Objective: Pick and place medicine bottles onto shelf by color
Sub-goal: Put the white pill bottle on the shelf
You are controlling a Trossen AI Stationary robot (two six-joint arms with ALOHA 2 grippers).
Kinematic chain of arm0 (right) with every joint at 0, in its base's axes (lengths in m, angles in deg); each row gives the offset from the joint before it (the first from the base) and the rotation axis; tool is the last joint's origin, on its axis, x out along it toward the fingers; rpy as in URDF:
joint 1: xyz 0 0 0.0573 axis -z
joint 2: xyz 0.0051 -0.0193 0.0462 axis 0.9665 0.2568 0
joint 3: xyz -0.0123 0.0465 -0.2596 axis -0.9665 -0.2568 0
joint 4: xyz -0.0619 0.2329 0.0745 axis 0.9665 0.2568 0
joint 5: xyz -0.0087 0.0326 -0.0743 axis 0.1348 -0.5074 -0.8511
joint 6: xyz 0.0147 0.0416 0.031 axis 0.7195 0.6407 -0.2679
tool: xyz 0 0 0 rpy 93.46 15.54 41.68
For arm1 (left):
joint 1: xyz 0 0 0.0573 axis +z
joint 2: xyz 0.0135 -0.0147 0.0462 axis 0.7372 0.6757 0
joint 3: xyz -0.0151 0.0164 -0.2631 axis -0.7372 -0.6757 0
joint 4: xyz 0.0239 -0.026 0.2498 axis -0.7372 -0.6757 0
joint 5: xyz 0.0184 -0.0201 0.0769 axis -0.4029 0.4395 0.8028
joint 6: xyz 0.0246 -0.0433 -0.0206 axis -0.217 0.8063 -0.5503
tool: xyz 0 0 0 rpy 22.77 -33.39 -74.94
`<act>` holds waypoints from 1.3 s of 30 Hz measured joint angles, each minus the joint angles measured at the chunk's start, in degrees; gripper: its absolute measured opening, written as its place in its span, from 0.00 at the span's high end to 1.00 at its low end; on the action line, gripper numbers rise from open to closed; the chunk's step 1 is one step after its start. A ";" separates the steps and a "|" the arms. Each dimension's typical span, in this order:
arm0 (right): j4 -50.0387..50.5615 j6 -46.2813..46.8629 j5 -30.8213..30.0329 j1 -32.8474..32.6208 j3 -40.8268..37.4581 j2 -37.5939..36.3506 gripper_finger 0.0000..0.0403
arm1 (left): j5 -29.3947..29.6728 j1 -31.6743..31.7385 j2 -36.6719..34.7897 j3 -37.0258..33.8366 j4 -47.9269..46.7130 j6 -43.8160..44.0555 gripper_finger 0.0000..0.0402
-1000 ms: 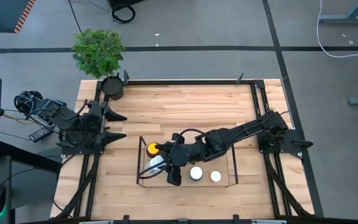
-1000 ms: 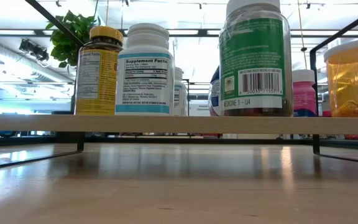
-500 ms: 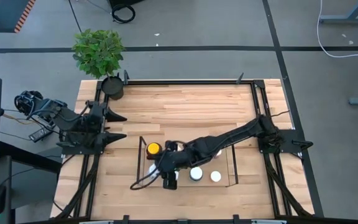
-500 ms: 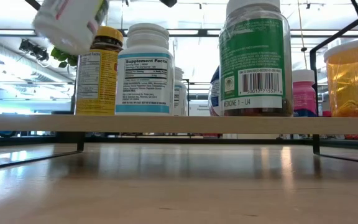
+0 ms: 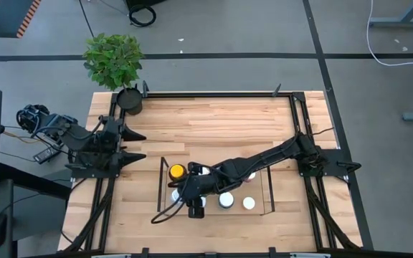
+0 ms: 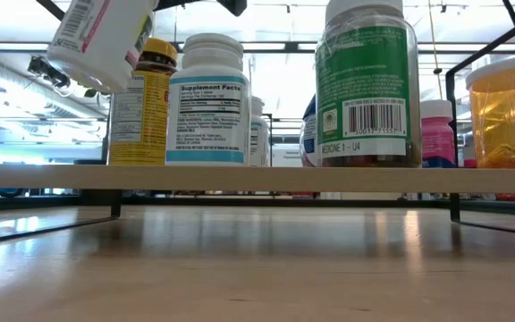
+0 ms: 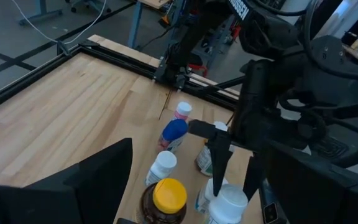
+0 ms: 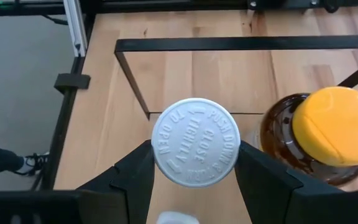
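Change: white-capped bottle point(image 6: 97, 40) sits lower than half a second ago.
Right gripper point(image 8: 194, 163): pinching it above shelf point(image 5: 165, 172).
Left gripper point(image 5: 133, 144): fingers spread, parked.

A pale wooden plank table point(image 5: 214, 129) carries a low black wire shelf point(image 5: 162, 179). On the shelf's board stand an amber yellow-lidded jar point(image 5: 177, 172) and white-capped bottles point(image 5: 226, 200).
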 joint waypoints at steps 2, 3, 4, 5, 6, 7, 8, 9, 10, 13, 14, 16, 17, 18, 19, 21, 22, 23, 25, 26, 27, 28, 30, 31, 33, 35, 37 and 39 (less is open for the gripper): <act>0.02 -0.93 -0.01 0.03 0.00 0.00 0.49 | 0.00 0.00 0.44 0.00 0.04 0.27 0.12; 0.01 -1.42 0.02 0.02 0.00 0.00 0.49 | 0.02 0.00 0.75 0.00 0.10 0.27 0.12; -0.09 -1.91 0.05 -0.01 -0.06 0.01 0.49 | 0.02 0.00 1.11 0.00 0.14 0.27 0.12; -0.74 -2.30 0.16 -0.01 -0.44 0.19 0.49 | 0.02 0.00 1.59 0.00 0.15 0.30 0.12; -1.13 -2.36 0.44 -0.01 -0.69 0.40 0.49 | 0.02 0.00 2.16 0.00 0.19 0.32 0.12; -0.95 -2.54 0.73 0.08 -1.00 0.61 0.49 | 0.00 0.00 2.70 0.00 0.37 0.32 0.12; -0.79 -2.57 1.10 0.12 -1.52 0.70 0.49 | 0.00 0.00 3.38 0.00 0.56 0.32 0.12; -1.52 -2.57 1.20 0.16 -2.24 0.70 0.49 | 0.00 0.00 4.00 0.00 0.87 0.32 0.12; -2.34 -2.43 1.20 0.16 -2.75 0.70 0.49 | -0.02 0.00 4.53 0.00 1.44 0.32 0.12; -2.43 -2.31 1.17 0.10 -3.40 0.68 0.49 | -0.08 -0.02 5.93 0.00 2.68 0.35 0.12; -2.39 -2.34 1.22 0.10 -3.41 0.68 0.49 | -0.11 -0.02 6.42 0.00 3.13 0.36 0.12; -2.58 -2.57 1.22 0.12 -3.41 0.68 0.49 | -0.15 -0.02 7.33 0.00 3.84 0.64 0.12; -2.67 -2.72 1.18 0.16 -3.41 0.68 0.49 | -0.15 -0.03 7.71 0.00 4.74 0.71 0.12; -2.63 -2.77 1.15 0.28 -3.41 0.68 0.49 | -0.22 -0.09 8.13 0.02 5.69 0.72 0.12; -2.54 -2.88 1.12 0.40 -3.41 0.68 0.49 | -0.47 -0.08 8.59 0.02 6.62 0.71 0.12; -2.57 -2.96 1.09 0.76 -3.41 0.68 0.49 | -0.92 -0.07 9.47 0.02 8.13 0.71 0.12; -2.58 -2.96 1.11 0.86 -3.41 0.68 0.49 | -1.05 -0.07 9.88 0.02 8.59 0.76 0.12; -2.60 -3.00 1.16 0.96 -3.43 0.68 0.49 | -1.09 -0.07 10.27 0.02 9.14 0.73 0.12; -3.31 -3.18 1.16 1.29 -4.21 0.63 0.49 | -1.14 -0.07 10.87 0.02 9.23 0.87 0.12; -3.83 -3.18 1.16 1.45 -4.86 0.61 0.49 | -1.15 -0.07 11.10 0.02 9.19 1.31 0.12; -4.06 -3.14 1.55 1.60 -5.40 0.61 0.49 | -1.16 -0.07 11.33 0.02 9.14 1.78 0.12; -4.09 -3.10 2.33 1.63 -5.87 0.61 0.49 | -1.15 -0.07 11.42 0.02 9.15 2.16 0.12; -4.45 -3.09 3.96 1.57 -6.67 0.61 0.49 | -1.14 -0.07 11.38 0.02 9.18 3.05 0.12; -4.76 -3.09 4.30 1.54 -7.06 0.61 0.49 | -1.14 -0.07 11.38 0.02 9.20 3.38 0.12; -4.55 -3.09 4.48 1.43 -7.36 0.62 0.49 | -1.15 -0.07 11.38 0.02 9.21 3.72 0.12; -5.53 -3.09 4.48 1.43 -7.37 0.63 0.48 | -1.14 -0.07 11.38 0.02 9.30 3.78 0.12; -6.77 -3.16 4.48 1.49 -7.34 0.61 0.47 | -1.14 -0.07 11.38 0.02 9.29 4.73 0.12; -7.41 -3.40 4.48 1.50 -7.34 0.61 0.47 | -1.11 -0.07 11.38 0.02 9.33 4.82 0.12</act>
